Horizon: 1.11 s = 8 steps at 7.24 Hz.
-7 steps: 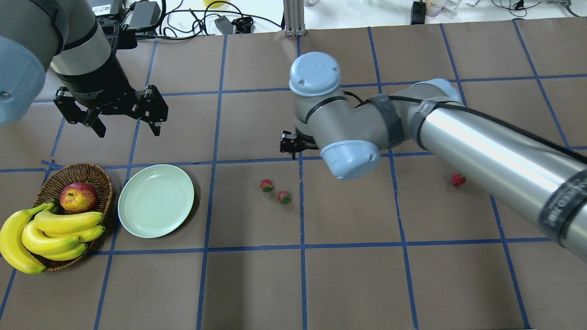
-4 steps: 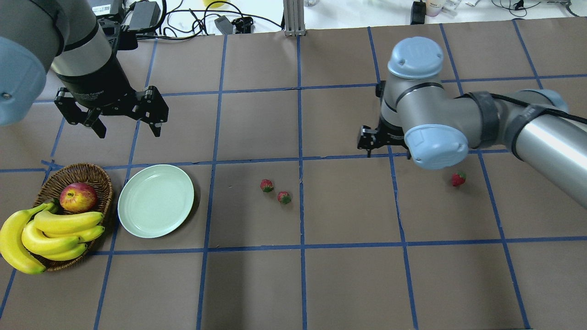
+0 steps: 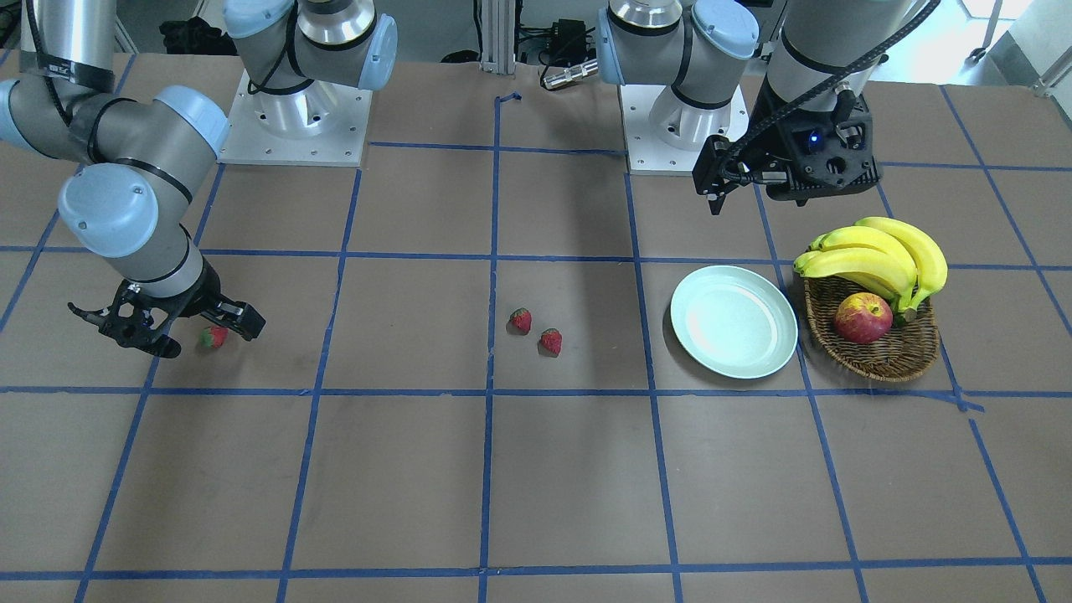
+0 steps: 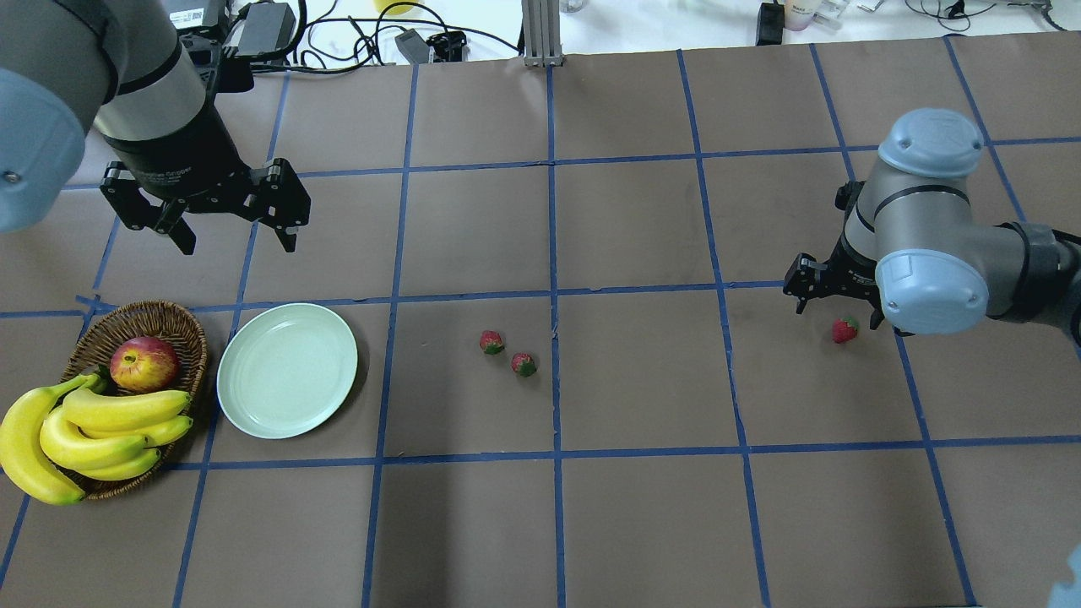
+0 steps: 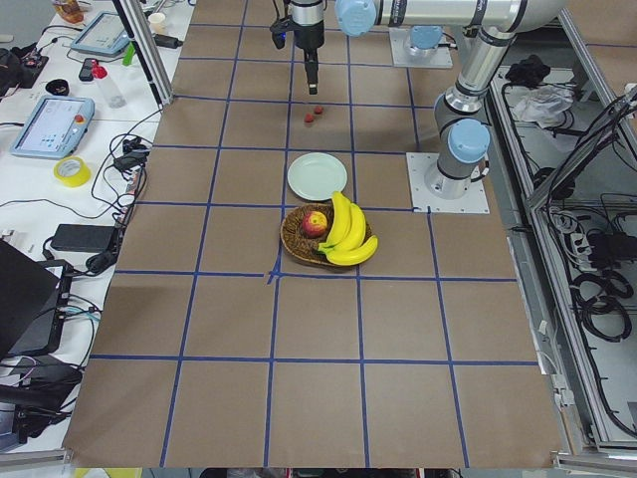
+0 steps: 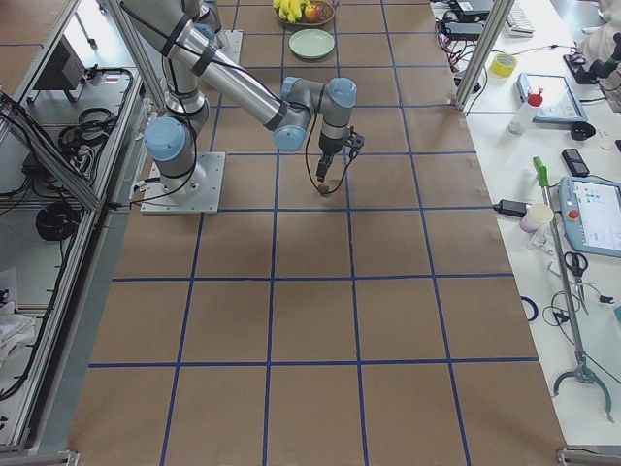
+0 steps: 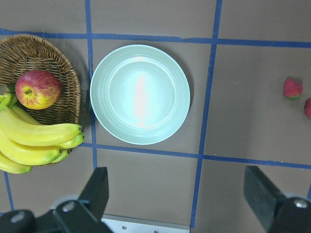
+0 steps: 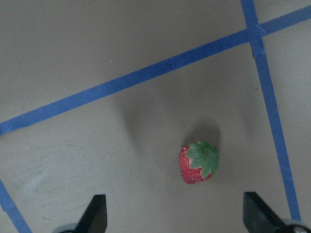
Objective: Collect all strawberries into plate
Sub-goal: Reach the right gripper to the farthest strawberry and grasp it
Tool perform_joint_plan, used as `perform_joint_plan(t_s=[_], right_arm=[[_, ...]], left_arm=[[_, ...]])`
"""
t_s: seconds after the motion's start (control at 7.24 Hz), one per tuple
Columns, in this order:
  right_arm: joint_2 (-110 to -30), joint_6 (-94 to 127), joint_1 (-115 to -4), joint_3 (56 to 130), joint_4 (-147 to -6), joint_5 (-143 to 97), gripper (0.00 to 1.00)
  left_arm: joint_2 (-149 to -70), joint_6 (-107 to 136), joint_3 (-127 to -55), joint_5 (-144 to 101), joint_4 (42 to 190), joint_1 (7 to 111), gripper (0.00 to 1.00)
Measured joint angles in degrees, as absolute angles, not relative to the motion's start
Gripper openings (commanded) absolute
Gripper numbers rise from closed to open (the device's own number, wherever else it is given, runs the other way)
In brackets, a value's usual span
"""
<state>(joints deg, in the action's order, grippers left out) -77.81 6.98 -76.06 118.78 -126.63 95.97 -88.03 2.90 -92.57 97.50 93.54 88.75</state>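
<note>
Three strawberries lie on the brown table: two close together in the middle (image 4: 491, 341) (image 4: 524, 364) and one alone on the right (image 4: 844, 329). The pale green plate (image 4: 287, 370) sits empty at the left. My right gripper (image 4: 840, 314) is open and hovers over the lone strawberry (image 8: 198, 162), which shows between its fingers (image 8: 95, 216), apart from them. My left gripper (image 4: 236, 241) is open and empty, held high behind the plate (image 7: 140, 94).
A wicker basket (image 4: 187, 325) with an apple (image 4: 143, 361) and bananas (image 4: 93, 426) stands just left of the plate. Blue tape lines grid the table. Cables and boxes lie beyond the far edge.
My right arm has swung from the table's middle far to the right and now sits over the lone strawberry. The left arm and the fruit have not moved.
</note>
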Motion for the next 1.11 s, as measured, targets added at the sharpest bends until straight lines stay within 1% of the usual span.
perform_joint_plan(t_s=[0.14, 0.28, 0.41, 0.55, 0.69, 0.83, 0.97, 1.11], right_arm=[[-77.1, 6.8, -75.6, 119.8, -129.0, 95.9, 0.98], [-76.0, 6.8, -75.5, 120.4, -131.3, 95.9, 0.93], [-75.3, 6.7, -75.4, 120.8, -132.7, 96.2, 0.92], [-75.0, 6.6, -75.4, 121.0, -133.3, 96.7, 0.80], [-74.8, 6.3, -75.1, 121.1, -133.5, 96.8, 0.73], [-74.7, 5.9, -74.6, 121.1, -133.6, 96.9, 0.72], [-74.6, 5.3, -74.2, 121.2, -133.6, 96.9, 0.62], [-74.4, 5.0, -74.1, 121.2, -133.6, 96.8, 0.36]], left_arm=[[-88.1, 2.9, -92.9, 97.5, 93.6, 88.7, 1.00], [-88.2, 2.9, -93.4, 97.4, 93.3, 88.7, 1.00], [-88.4, 2.9, -93.8, 97.4, 92.3, 88.7, 1.00], [-88.6, 2.9, -94.0, 97.3, 91.0, 88.7, 1.00], [-88.7, 2.9, -94.0, 97.3, 90.1, 88.7, 1.00], [-88.7, 3.0, -94.0, 97.2, 89.8, 88.8, 1.00], [-88.6, 3.2, -94.0, 97.1, 89.6, 89.0, 1.00], [-88.6, 3.2, -94.0, 97.0, 89.6, 89.0, 1.00]])
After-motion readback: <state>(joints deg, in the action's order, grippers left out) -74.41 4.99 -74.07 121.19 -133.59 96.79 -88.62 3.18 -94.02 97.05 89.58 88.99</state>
